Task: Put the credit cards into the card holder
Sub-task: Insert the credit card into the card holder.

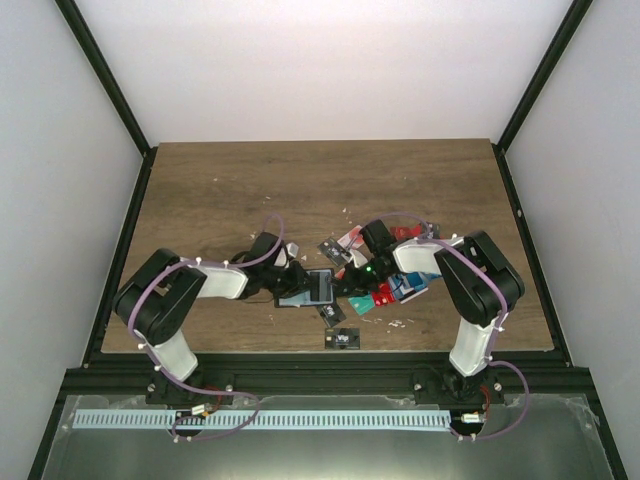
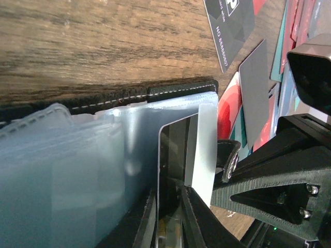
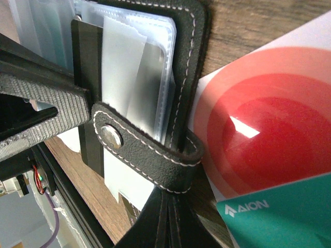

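Note:
The card holder point(image 1: 318, 287) lies open between both grippers, its black stitched cover point(image 2: 129, 95) around light blue sleeves. A black credit card point(image 2: 173, 160) stands partly inside one sleeve, between the fingers of my left gripper point(image 2: 168, 222), whose jaws are slightly apart around it. My right gripper point(image 3: 170, 227) is shut on the card holder's cover point(image 3: 191, 62) at the base of the snap tab point(image 3: 145, 150). More credit cards lie to the right: a white one with a red circle point(image 3: 264, 124) and a teal one point(image 3: 289, 217).
Loose cards surround the holder: a red and blue pile point(image 1: 390, 288) under the right arm, some behind point(image 1: 345, 240), and black ones in front point(image 1: 343, 338). A black card point(image 2: 230, 26) and a grey card point(image 2: 256, 93) lie just beyond the holder. The table's front edge point(image 1: 320, 352) is close.

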{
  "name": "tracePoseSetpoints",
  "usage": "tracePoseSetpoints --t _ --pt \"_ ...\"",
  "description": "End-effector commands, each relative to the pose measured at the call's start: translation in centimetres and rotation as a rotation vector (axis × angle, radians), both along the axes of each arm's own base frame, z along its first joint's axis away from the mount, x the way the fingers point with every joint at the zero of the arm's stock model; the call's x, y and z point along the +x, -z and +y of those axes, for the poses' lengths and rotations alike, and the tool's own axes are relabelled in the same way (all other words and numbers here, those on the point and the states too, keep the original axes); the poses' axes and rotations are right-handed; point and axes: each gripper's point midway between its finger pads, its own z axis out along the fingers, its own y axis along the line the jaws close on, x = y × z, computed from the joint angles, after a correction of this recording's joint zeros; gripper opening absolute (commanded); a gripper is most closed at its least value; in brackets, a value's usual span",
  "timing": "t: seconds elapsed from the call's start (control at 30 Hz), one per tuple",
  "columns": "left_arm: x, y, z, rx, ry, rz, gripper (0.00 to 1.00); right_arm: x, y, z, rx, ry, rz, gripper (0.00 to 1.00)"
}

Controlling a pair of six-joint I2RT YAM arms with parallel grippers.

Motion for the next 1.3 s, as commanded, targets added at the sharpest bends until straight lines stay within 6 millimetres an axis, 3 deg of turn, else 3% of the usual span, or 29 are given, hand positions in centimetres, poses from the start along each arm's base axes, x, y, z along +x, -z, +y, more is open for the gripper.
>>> tracePoseSetpoints --t 0.0,0.27,0.4,0.53,0.73,0.97,1.27 --pt "-1.8 1.5 1.3 0.121 0.019 0.081 0.19 0.8 -0.9 0.2 -0.001 -0.007 -0.049 0.01" --pt "-1.3 -0.6 1.6 0.200 0.055 0.070 0.33 1.2 -3.1 -0.1 0.024 0.001 -0.080 0.03" --pt "-1.0 -1.7 1.7 0.240 0.064 0.046 0.34 1.2 -4.1 -0.4 0.025 0.006 -0.097 0.05" --pt "-0.9 -2.5 2.1 0.276 0.062 0.022 0.25 0.4 -5.1 -0.1 0.073 0.013 -0.078 0.06" --pt "-1.2 -1.9 1.6 0.280 0.089 0.009 0.08 -0.8 -5.4 0.8 0.188 0.033 0.001 0.11" --pt "-1.5 -0.7 0.5 0.281 0.124 0.006 0.04 -0.9 -4.3 1.0 0.202 0.046 0.045 0.14" --pt "-1.9 0.4 0.6 0.303 0.139 0.017 0.04 -0.7 -2.8 0.8 0.167 0.066 0.063 0.21"
